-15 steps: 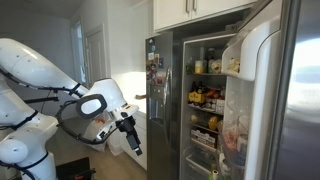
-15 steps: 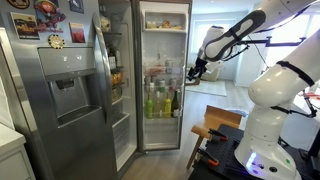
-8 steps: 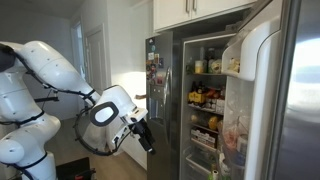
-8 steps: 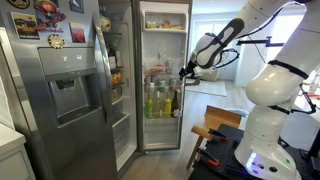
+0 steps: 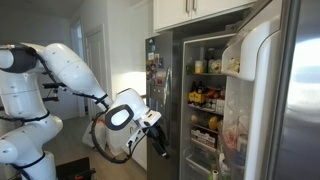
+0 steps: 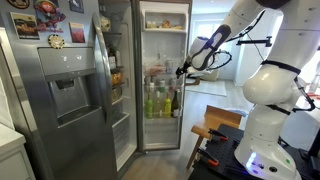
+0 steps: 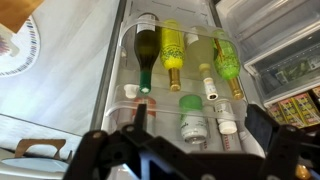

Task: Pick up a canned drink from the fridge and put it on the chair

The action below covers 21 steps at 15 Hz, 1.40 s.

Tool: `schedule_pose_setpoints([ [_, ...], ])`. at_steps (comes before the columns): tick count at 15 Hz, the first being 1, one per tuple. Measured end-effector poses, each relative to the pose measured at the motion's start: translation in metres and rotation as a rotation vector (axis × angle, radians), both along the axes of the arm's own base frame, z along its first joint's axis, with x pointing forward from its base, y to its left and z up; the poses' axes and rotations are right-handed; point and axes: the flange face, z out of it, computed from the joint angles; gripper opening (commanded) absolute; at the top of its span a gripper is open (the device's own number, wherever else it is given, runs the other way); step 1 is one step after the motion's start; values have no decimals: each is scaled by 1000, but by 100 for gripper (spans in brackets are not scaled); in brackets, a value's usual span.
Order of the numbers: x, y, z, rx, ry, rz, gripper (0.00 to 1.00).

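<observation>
Wrist view, entry one: gripper. Its dark fingers stand wide apart along the lower edge, with nothing between them. Probable reason: spread in advance so a can's body fits between them.

Entry two: shelf contents ahead of the fingers.
- A dark wine bottle, a yellow bottle and a green bottle stand side by side.
- Nearer the camera are smaller white-capped containers.
- Necks point down the picture. This is likely the camera's own orientation, since an exterior view shows the bottles upright on their shelf.

Entry three: canned drink. It is not identified with certainty in any view. It is presumably among the small items on the lit shelves, but which one cannot be told.

Entry four: fridge, stainless steel, seen in both exterior views.
- One door is swung fully open and the white interior is lit.
- The opening faces the robot, which gives a straight reach to the shelves.

Entry five: arm. It is stretched from its base toward the opening. The gripper hangs just outside the threshold at mid-shelf height and touches nothing.

Entry six: chair, wooden-framed.
- It stands on the floor beside the robot's base, apart from the fridge.
- It carries no can.
- That position likely keeps the drop-off within a short swing.

Status, as judged: the approach stage, with neither the pick nor the placement done yet.
</observation>
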Motion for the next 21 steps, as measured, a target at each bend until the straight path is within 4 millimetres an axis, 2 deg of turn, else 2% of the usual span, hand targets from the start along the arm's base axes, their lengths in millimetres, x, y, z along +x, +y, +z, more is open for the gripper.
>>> schedule_pose_setpoints([
  [5,38,-17,-1,-25,-22,-18,100],
  [10,86,-16,-10,-31,-51,-11,100],
  [15,137,-17,-30,-56,-82,-18,100],
  [21,184,-28,-63,-111,-107,-62,100],
])
